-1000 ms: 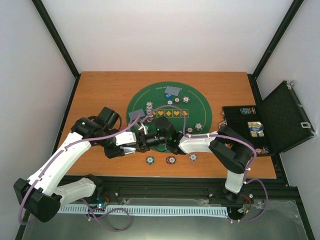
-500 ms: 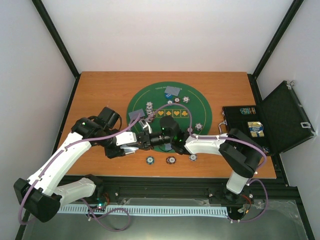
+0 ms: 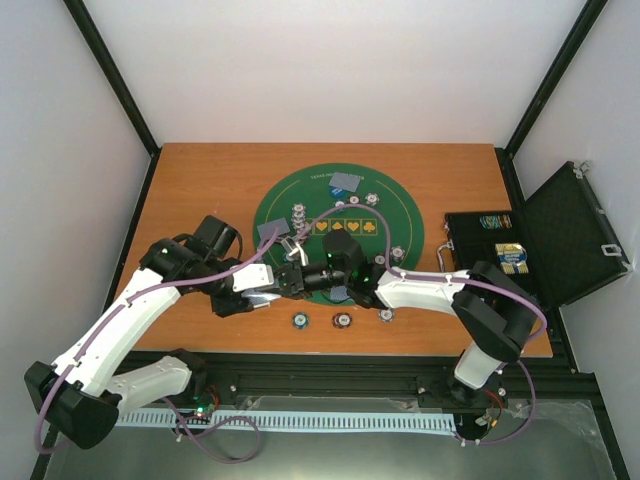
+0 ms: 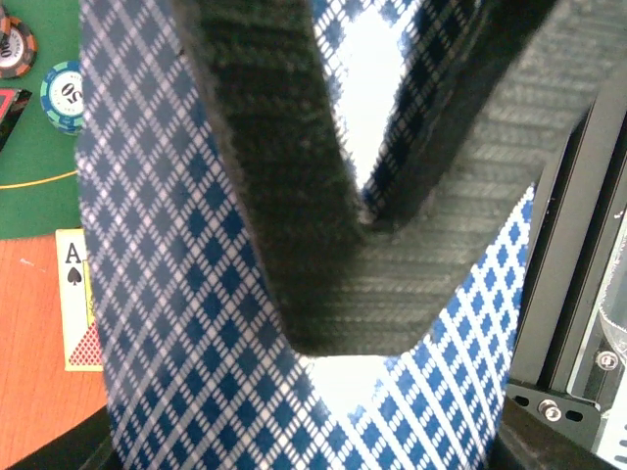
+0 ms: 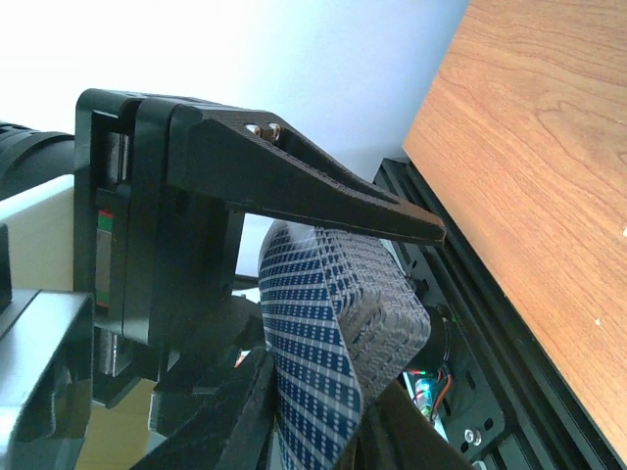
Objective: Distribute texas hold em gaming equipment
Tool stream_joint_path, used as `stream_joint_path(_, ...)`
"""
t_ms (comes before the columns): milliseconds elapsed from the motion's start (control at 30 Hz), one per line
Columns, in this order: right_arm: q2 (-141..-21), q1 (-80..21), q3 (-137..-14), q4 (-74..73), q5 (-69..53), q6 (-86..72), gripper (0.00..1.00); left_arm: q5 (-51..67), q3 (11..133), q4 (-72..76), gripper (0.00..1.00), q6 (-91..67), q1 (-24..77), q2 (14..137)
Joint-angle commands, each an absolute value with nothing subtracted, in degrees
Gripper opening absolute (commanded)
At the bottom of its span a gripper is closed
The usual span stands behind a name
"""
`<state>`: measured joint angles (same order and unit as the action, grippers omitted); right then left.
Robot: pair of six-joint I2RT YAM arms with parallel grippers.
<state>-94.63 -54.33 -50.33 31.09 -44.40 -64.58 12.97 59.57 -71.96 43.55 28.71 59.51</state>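
Note:
My left gripper [image 3: 270, 293] is shut on a deck of blue-diamond-backed playing cards [image 4: 176, 294] at the near left rim of the green mat [image 3: 400, 215]. My right gripper [image 3: 297, 280] meets it from the right. In the right wrist view its two dark fingers [image 5: 323, 206] pinch the deck between them. Those fingers lie across the card backs in the left wrist view. An ace of spades [image 4: 78, 313] lies face up on the wood. Striped poker chips [image 3: 342, 320] sit along the table's near edge.
Card pairs lie at the mat's far edge [image 3: 346, 181] and left edge [image 3: 271, 231], with more chips [image 3: 298, 215] on the mat. An open black case [image 3: 560, 240] holding more pieces stands at the right. The aluminium frame rail [image 5: 460, 294] runs just off the table's near edge.
My right arm has drawn back slightly to the right and its jaws have closed on the deck. The left arm and the deck have stayed put.

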Motion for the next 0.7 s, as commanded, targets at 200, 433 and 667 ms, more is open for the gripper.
stream_joint_path(200,-91.9,-52.2,-49.3,16.5,-40.7,-58.3,0.18,12.8,60.7,-73.3,0.23,43.9,28.8,58.2)
stream_joint_path(433,-92.4,-52.2,-49.9,17.1,-41.7,-58.4,0.43,13.1,61.0,-73.3,0.22,43.7,28.8,58.6)
stream_joint_path(667,-92.8,-52.2,-49.7,19.4,-41.8,-60.0,0.51,12.9,61.2,-73.6,0.22,43.9,28.8,58.4)
